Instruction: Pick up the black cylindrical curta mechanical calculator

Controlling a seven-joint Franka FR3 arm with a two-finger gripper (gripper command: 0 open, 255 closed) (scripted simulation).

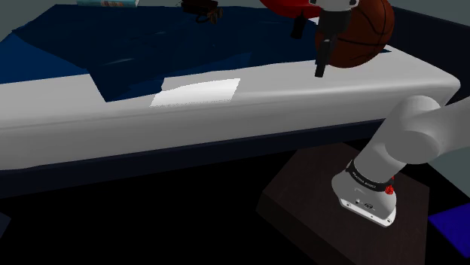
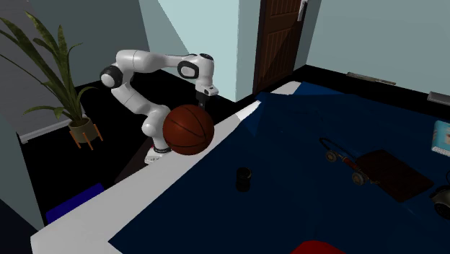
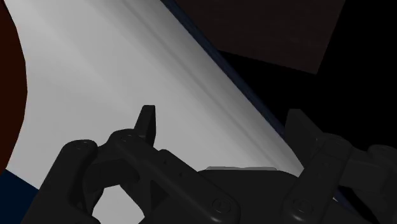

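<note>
My fingers (image 3: 148,124) stand wide apart, holding nothing, beside the basketball (image 2: 188,130), well apart from the small black calculator (image 2: 244,178) standing upright on the blue blanket (image 2: 303,115); I judge it rigid, dense and smooth, best clasped across its round sides.

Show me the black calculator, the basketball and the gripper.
black calculator (image 2: 244,178): second exterior view, its side wall.
basketball (image 2: 188,130): second exterior view, middle of ball.
gripper (image 3: 222,114): wrist view, midway between fingertips.
</note>
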